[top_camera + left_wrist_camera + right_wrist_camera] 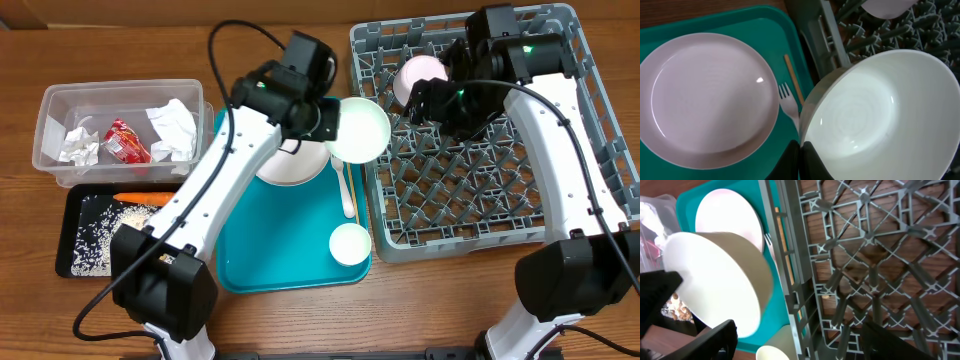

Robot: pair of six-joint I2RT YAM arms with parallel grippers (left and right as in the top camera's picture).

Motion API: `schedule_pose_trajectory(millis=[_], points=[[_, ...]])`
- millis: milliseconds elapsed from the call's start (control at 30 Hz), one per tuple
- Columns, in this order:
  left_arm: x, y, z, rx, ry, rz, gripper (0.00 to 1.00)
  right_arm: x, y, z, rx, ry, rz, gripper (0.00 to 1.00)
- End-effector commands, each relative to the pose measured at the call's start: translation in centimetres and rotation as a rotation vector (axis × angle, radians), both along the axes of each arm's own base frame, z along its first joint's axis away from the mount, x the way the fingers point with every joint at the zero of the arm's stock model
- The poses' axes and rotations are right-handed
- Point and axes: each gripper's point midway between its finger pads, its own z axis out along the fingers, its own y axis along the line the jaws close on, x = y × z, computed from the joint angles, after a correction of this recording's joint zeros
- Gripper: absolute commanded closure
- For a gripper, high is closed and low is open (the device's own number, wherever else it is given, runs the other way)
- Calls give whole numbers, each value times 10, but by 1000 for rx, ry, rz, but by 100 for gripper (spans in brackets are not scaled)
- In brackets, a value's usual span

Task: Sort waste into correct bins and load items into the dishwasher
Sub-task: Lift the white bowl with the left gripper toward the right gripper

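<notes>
My left gripper [800, 159] is shut on the rim of a white bowl [358, 130], holding it above the left edge of the grey dishwasher rack [560, 215]. The bowl [880, 115] fills the right of the left wrist view. A white plate [710, 100], a plastic fork [787, 102] and a wooden stick [794, 77] lie on the teal tray [270, 260]. My right gripper [432, 100] hovers open over the rack beside a pale-pink bowl [420, 75]. Nothing sits between the right gripper's [805, 345] fingers. A small white cup [350, 243] stands on the tray's front right.
The clear tub [55, 110] at the left holds crumpled napkins [172, 128] and a red wrapper [125, 140]. In front of it the black tray [68, 235] carries beige crumbs [100, 235] and an orange carrot [140, 198]. Wooden tabletop surrounds everything.
</notes>
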Motion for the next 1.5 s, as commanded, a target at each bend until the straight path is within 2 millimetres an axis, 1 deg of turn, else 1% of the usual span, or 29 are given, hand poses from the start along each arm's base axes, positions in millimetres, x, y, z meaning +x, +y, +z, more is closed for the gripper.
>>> schedule_pose_trajectory(millis=[0,67,200,267,367,400,533,600,733,800,833,900,933,1033,1100,1167,1300,1333,1467], points=[[-1,-8,10,-21,-20,-12,96,-1,6,0,7,-1,13,19],[0,-8,11,-22,-21,-12,96,-1,6,-3,7,3,14,19],[-2,-12,12,-42,-16,-27,96,-2,10,-15,10,16,22,20],[-3,-18,14,-71,-15,-49,96,-2,19,-18,60,15,42,22],[-6,-29,19,-117,-16,-114,96,-4,36,-11,159,-17,146,25],[-7,-31,20,-126,-16,-128,96,-5,39,-10,175,-23,164,26],[-8,-32,24,-133,-21,-137,96,-6,39,-10,177,-20,167,26],[-10,-36,27,-150,-24,-168,96,-7,39,-9,178,-26,182,26],[-15,-43,37,-193,-32,-205,96,-8,39,-10,177,-25,190,27],[-14,-42,40,-195,-38,-203,96,-8,39,-11,176,-26,196,32],[-14,-40,41,-196,-41,-200,96,-9,39,-11,174,-29,206,39],[-14,-39,44,-206,-45,-200,96,-9,39,-11,173,-28,209,48],[-14,-39,47,-213,-48,-202,96,-9,39,-11,173,-27,208,49],[-14,-40,57,-258,-60,-214,96,-9,39,-11,173,-28,208,48],[-13,-41,62,-283,-67,-220,96,-9,39,-12,169,-27,207,42],[-11,-40,66,-298,-74,-221,96,-9,38,-12,164,-27,207,39],[-10,-37,70,-313,-80,-220,96,-10,37,-15,158,-20,205,38],[-10,-37,70,-316,-79,-220,96,-10,37,-15,158,-20,205,40],[-11,-36,70,-315,-75,-220,96,-10,37,-15,158,-22,205,57]])
